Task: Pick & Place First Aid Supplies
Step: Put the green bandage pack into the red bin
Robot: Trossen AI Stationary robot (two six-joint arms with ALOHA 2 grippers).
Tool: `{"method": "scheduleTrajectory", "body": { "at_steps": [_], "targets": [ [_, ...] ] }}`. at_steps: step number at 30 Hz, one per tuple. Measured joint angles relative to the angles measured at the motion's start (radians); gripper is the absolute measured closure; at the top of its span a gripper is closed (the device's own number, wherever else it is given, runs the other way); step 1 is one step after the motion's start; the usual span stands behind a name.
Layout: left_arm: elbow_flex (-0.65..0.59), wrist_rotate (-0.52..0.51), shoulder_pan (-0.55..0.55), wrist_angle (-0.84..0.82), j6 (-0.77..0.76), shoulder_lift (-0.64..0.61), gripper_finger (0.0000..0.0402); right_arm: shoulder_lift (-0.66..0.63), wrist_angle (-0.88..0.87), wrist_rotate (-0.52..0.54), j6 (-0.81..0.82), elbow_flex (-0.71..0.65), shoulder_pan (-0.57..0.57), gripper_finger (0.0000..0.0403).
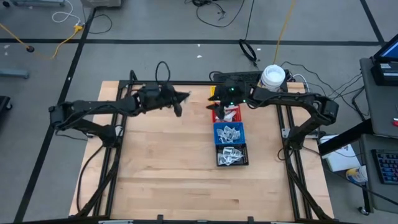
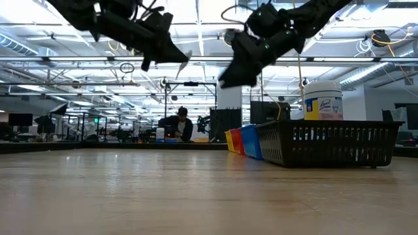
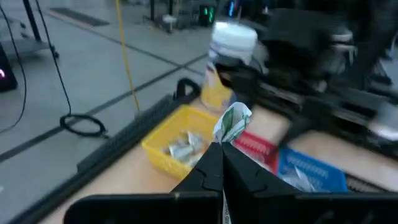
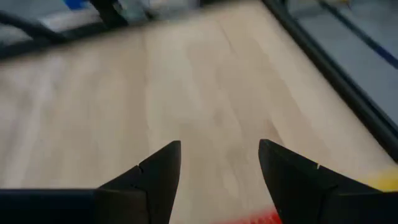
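Observation:
My left gripper (image 3: 222, 149) is shut on a pale green-and-white packet (image 3: 232, 124), one of the first aid supplies. It hangs high above the table's far middle (image 1: 180, 101), left of the row of bins. My right gripper (image 4: 219, 146) stands open and holds nothing, up over the far end of the bin row (image 1: 219, 107). The row runs from far to near: a yellow bin (image 3: 177, 146) with a few packets, a red bin (image 1: 227, 114), a blue bin (image 1: 229, 132) and a black bin (image 1: 232, 154), both with several packets. My left gripper pinches the packet's near end (image 3: 225, 140) between its two fingertips. The fingers reach nearly level from the table's left toward the bins. The rest of the packet sticks out past the tips (image 2: 187, 57), lifted well clear of the table.
A big white jar with a yellow label (image 1: 272, 76) stands past the table's far right corner, behind the bins. Bare wooden tabletop (image 1: 161, 162) spreads left of and in front of the bin row. A person sits at a desk far off in the room (image 2: 177, 124).

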Motion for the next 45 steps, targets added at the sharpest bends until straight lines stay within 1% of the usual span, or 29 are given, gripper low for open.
{"method": "scheduleTrajectory", "body": {
  "at_steps": [1, 4, 7, 9, 11, 13, 17, 19, 21, 22, 23, 25, 26, 29, 31, 34, 39, 42, 45],
  "targets": [
    [0.000, 0.016, 0.017, 0.034, 0.002, 0.009, 0.0401, 0.000, 0.042, -0.018, 0.012, 0.000, 0.005, 0.0192],
    [0.010, 0.078, 0.043, 0.100, 0.012, 0.050, 0.0401, 0.000, 0.157, -0.016, 0.042, 0.000, 0.027, 0.0191],
    [0.029, 0.102, 0.041, 0.141, 0.010, 0.100, 0.0401, 0.000, 0.236, -0.012, 0.064, 0.000, 0.039, 0.0191],
    [0.037, 0.102, 0.028, 0.221, 0.009, 0.142, 0.0401, 0.000, 0.274, 0.011, 0.121, 0.000, 0.040, 0.0191],
    [0.049, 0.102, 0.016, 0.292, 0.004, 0.174, 0.0401, -0.001, 0.281, 0.015, 0.157, 0.000, 0.040, 0.0191],
    [0.074, 0.104, 0.006, 0.328, -0.003, 0.205, 0.0401, 0.000, 0.279, 0.015, 0.163, 0.000, 0.039, 0.0191],
    [0.128, 0.107, -0.010, 0.320, -0.001, 0.257, 0.0401, -0.001, 0.280, 0.013, 0.166, 0.000, 0.040, 0.0191],
    [0.154, 0.126, -0.014, 0.322, 0.001, 0.276, 0.0401, -0.001, 0.281, 0.010, 0.166, 0.000, 0.040, 0.0200],
    [0.170, 0.126, -0.016, 0.306, 0.002, 0.288, 0.0401, -0.001, 0.282, 0.011, 0.166, 0.000, 0.040, 0.0230],
    [0.173, 0.125, -0.016, 0.296, 0.002, 0.292, 0.0401, -0.001, 0.280, 0.011, 0.166, 0.000, 0.040, 0.0255],
    [0.176, 0.125, -0.016, 0.293, 0.002, 0.295, 0.0401, 0.000, 0.276, 0.011, 0.166, 0.000, 0.040, 0.0286],
    [0.176, 0.124, -0.016, 0.287, 0.002, 0.293, 0.0401, -0.001, 0.262, 0.007, 0.157, 0.000, 0.040, 0.0359],
    [0.177, 0.124, -0.016, 0.284, 0.002, 0.293, 0.0401, -0.001, 0.253, 0.008, 0.140, 0.000, 0.040, 0.0379],
    [0.177, 0.135, -0.016, 0.267, -0.025, 0.293, 0.0401, -0.001, 0.221, 0.004, 0.128, 0.000, 0.040, 0.0395],
    [0.177, 0.155, -0.015, 0.250, -0.069, 0.293, 0.0398, -0.002, 0.187, -0.018, 0.115, 0.001, 0.036, 0.0398],
    [0.177, 0.202, -0.009, 0.159, -0.097, 0.288, 0.0371, -0.001, 0.071, -0.034, 0.068, -0.001, 0.024, 0.0400],
    [0.179, 0.344, 0.002, -0.040, -0.099, 0.275, 0.0291, -0.003, -0.150, -0.039, -0.050, 0.001, -0.003, 0.0401],
    [0.178, 0.448, 0.000, -0.151, -0.077, 0.276, 0.0245, 0.000, -0.317, 0.023, -0.142, -0.001, -0.011, 0.0401],
    [0.179, 0.486, -0.008, -0.272, -0.065, 0.275, 0.0214, 0.000, -0.446, 0.102, -0.219, 0.000, -0.021, 0.0402]
  ]
}}
